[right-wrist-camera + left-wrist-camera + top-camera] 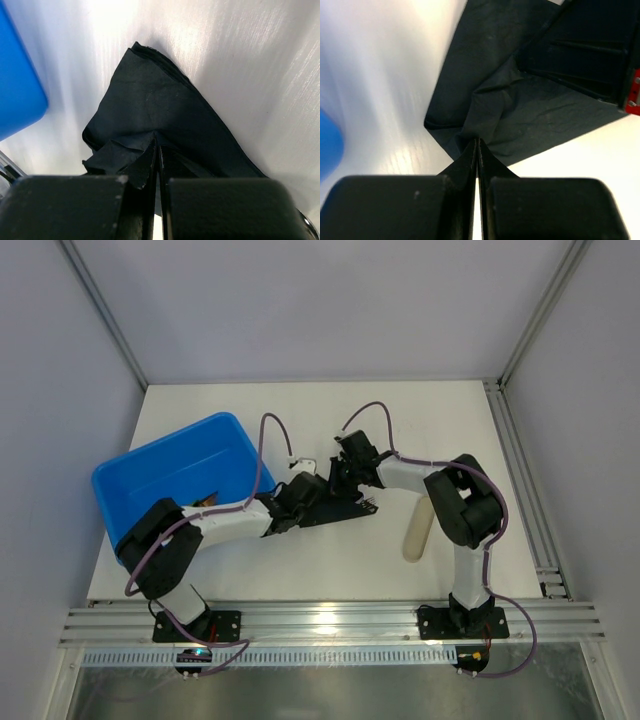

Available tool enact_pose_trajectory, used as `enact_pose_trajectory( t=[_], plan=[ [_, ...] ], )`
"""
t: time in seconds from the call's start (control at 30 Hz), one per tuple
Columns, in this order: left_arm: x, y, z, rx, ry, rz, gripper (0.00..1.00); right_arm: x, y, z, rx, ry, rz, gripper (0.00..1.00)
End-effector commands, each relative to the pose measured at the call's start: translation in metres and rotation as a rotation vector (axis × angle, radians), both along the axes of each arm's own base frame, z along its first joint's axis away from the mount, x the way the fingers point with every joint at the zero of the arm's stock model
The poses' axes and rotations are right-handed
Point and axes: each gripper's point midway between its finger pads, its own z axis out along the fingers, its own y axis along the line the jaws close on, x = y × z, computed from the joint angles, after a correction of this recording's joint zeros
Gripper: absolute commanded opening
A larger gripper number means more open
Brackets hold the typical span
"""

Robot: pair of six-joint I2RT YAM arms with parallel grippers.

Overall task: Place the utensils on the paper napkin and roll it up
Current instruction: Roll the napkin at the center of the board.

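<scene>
White table [450,420], left hand [478,144] and right hand [156,139] pinching creased black paper napkin [535,117]

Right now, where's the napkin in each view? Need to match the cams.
Top external: napkin at centre, mostly under the two wrists.
Left wrist: napkin from centre to top, crumpled corner pinched in the left gripper.
Right wrist: napkin at centre, a fold pinched in the right gripper.
Shared landmark: blue tub, left of the napkin in all three views.
</scene>
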Motion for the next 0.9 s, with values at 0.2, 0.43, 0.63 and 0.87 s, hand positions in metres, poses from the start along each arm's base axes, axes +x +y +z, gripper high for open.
enact_pose_trajectory(
  t=[0.2, 0.43, 0.63, 0.87],
  plan=[
    [0.025, 0.005, 0.007, -0.012, -0.057, 0.036, 0.00, 0.007, -0.001, -0.002, -0.023, -0.015, 0.005, 0.04],
    [0.031, 0.008, 0.003, 0.002, -0.051, 0.039, 0.00, 0.008, 0.000, -0.003, -0.025, -0.011, 0.005, 0.04],
    [0.025, 0.010, -0.014, 0.003, -0.011, 0.038, 0.00, 0.009, 0.002, 0.002, -0.015, -0.012, 0.012, 0.04],
    [0.008, 0.006, -0.027, -0.060, 0.051, 0.034, 0.00, 0.016, 0.005, 0.019, -0.013, -0.055, 0.027, 0.11]
  ],
)
